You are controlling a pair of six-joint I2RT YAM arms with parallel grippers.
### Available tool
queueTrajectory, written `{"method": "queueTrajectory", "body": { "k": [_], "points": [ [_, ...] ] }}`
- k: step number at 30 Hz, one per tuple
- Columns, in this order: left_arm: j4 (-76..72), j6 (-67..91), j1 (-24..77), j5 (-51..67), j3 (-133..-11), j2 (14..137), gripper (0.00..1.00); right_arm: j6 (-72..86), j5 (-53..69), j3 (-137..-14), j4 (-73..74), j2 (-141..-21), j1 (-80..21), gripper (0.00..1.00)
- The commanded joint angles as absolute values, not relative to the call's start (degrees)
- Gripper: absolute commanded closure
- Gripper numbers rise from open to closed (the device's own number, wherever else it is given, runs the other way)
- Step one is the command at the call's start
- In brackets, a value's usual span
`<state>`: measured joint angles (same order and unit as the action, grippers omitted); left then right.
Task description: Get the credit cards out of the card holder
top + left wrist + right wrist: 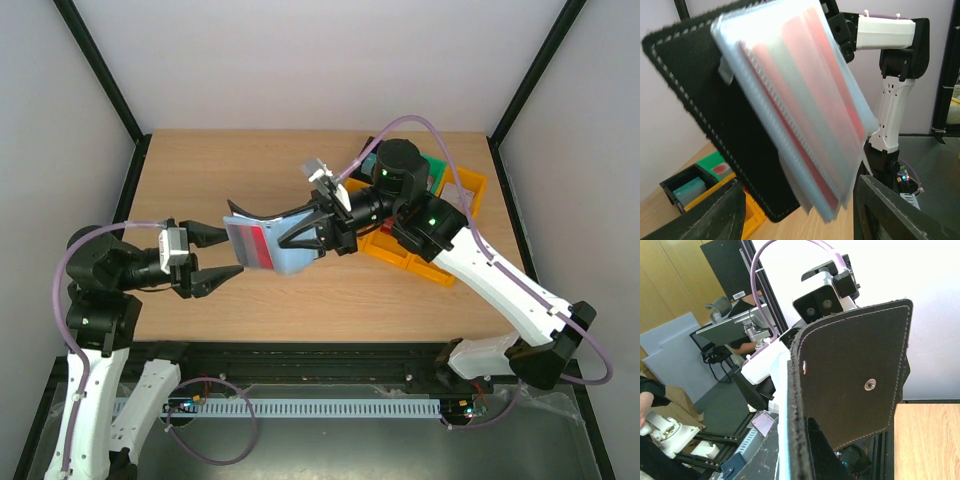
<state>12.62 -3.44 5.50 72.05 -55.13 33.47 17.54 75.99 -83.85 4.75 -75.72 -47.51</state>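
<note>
My right gripper is shut on the card holder and holds it up above the table's middle. Its black cover is folded open and its blue-grey sleeves fan toward the left arm. A red credit card shows through the sleeves. In the left wrist view the black cover and the clear sleeves with red cards fill the frame. My left gripper stands open, its fingers on either side of the sleeves' lower corner, apart from it. The right wrist view shows the cover's snap side nearly face-on.
Yellow bins and a green bin stand at the right back, under and behind the right arm. A black bin with a teal block sits beside them. Bare wooden tabletop lies at the left and front.
</note>
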Motion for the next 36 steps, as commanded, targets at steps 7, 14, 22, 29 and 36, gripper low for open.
{"method": "queueTrajectory", "body": {
  "k": [7,14,22,29,36],
  "points": [
    [14.4,-8.0,4.9,72.7,-55.9,33.8,0.38,16.1,76.9,-85.9,6.4,-73.0,-46.6,0.98],
    [14.0,-8.9,4.9,70.5,-55.7,33.5,0.39,17.1,77.1,-86.0,5.1,-73.3,-46.6,0.98],
    [18.4,-16.7,4.8,67.8,-55.8,33.5,0.39,17.8,77.5,-86.3,4.9,-72.8,-46.6,0.97],
    [10.4,-11.1,5.1,70.1,-54.0,32.6,0.38,19.6,76.0,-86.0,2.8,-73.3,-46.7,0.97],
    [8.3,-8.1,5.2,68.7,-52.7,32.0,0.38,19.8,76.4,-86.3,2.8,-74.4,-47.1,0.97]
  ]
}}
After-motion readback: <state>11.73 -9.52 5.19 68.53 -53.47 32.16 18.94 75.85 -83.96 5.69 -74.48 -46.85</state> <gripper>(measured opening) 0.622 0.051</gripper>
